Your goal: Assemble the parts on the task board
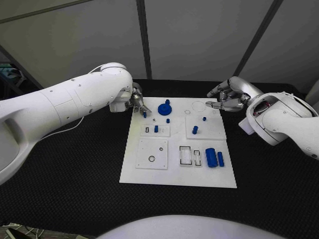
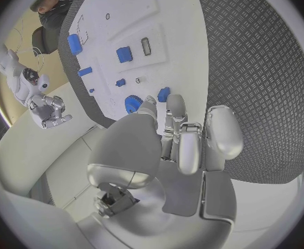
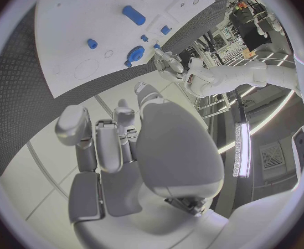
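Note:
The white task board (image 1: 151,174) lies mid-table with several blue parts on it. My left hand (image 1: 136,102) is over the board's far left corner. Its fingertips (image 2: 174,102) hover part open over a small blue peg (image 1: 144,114) (image 2: 163,94) on the board. Close beside the peg sits a blue gear-like part (image 1: 164,108) (image 2: 132,103) (image 3: 135,53). My right hand (image 1: 228,99) hovers at the board's far right corner, fingers loosely bent and holding nothing. Small blue pegs (image 1: 195,130) stand mid-board. Two blue cylinders (image 1: 215,158) lie near the right edge.
The board carries raised white plates (image 1: 152,153) with holes and slots (image 1: 185,155). A black textured mat (image 1: 73,164) covers the table around the board. My left forearm (image 1: 66,107) crosses the table's left side, and my right forearm (image 1: 296,124) crosses the right.

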You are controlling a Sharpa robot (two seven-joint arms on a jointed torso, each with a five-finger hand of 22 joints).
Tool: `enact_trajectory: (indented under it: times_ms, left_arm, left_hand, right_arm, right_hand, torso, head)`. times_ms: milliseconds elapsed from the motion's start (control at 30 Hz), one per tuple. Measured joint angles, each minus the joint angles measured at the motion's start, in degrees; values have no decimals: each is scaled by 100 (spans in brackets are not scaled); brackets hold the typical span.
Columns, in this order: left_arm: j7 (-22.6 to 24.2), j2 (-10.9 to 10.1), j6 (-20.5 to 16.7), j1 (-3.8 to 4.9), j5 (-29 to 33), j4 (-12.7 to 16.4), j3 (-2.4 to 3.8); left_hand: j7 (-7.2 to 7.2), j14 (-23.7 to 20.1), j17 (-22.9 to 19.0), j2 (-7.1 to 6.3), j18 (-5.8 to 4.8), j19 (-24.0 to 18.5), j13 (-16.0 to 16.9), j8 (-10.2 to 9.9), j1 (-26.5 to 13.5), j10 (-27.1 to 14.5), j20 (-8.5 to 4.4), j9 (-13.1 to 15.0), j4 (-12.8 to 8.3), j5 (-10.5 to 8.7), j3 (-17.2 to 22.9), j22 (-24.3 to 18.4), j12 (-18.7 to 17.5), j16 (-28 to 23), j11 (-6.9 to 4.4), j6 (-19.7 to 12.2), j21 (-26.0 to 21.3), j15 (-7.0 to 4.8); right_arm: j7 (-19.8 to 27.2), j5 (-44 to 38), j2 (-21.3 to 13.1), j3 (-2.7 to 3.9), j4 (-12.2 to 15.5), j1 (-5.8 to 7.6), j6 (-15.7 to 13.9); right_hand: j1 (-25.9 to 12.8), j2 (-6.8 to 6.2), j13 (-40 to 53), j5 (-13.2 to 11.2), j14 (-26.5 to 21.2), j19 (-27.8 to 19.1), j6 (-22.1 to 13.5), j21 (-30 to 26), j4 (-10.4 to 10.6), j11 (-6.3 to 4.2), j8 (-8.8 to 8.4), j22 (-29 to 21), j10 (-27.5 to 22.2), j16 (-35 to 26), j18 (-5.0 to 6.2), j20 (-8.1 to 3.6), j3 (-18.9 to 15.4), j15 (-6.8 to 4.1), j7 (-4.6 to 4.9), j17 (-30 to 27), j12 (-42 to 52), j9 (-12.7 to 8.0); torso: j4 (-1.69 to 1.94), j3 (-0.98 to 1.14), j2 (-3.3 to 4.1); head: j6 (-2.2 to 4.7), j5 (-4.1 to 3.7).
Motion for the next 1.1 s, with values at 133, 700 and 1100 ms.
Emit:
enact_trajectory:
  times_ms: [133, 700, 1100]
  left_arm:
    - [6, -7, -25, 0, 10, 2, 0]
    - [55, -77, -137, 0, 206, 66, 1]
    - [127, -348, -333, 0, 566, 350, 0]
  left_hand:
    - [-49, 1, 0, 42, 0, 0, 76, 36, 162, 136, 0, -16, -100, 0, 68, -9, 72, 92, -34, 100, 0, -44]
    - [-103, 5, 0, 107, 2, -1, -59, -103, 757, 358, -42, -156, -427, -58, 997, 29, -180, 133, -94, 164, 0, -89]
    - [-92, 5, 0, -507, 2, 11, -66, -60, 248, 502, -54, -4, -524, -37, 2303, 124, -246, 133, -91, 194, 0, -88]
  right_arm:
    - [7, 3, 4, 0, -8, 0, 10]
    - [48, 20, 3, 0, -87, 0, 25]
    - [66, 27, -5, 0, -99, 0, 25]
  right_hand:
    - [0, 0, -2, 21, 0, 0, 0, 0, 0, 0, 0, 0, 0, 0, 0, 0, 0, 0, 0, 0, 0, 0]
    - [0, 0, -1, 21, 0, 0, 0, 0, 16, 0, 0, 1, 0, 0, 0, 0, 16, 0, 0, 0, 0, 0]
    - [0, 0, -1, 21, 0, 0, 0, 0, 16, 0, 0, 1, 0, 0, 0, 0, 16, 0, 0, 0, 0, 1]
  torso:
    - [0, 1, 0]
    - [3, 0, 0]
    - [10, 1, -4]
  head:
    - [-8, 13]
    - [-32, 20]
    - [-25, 44]
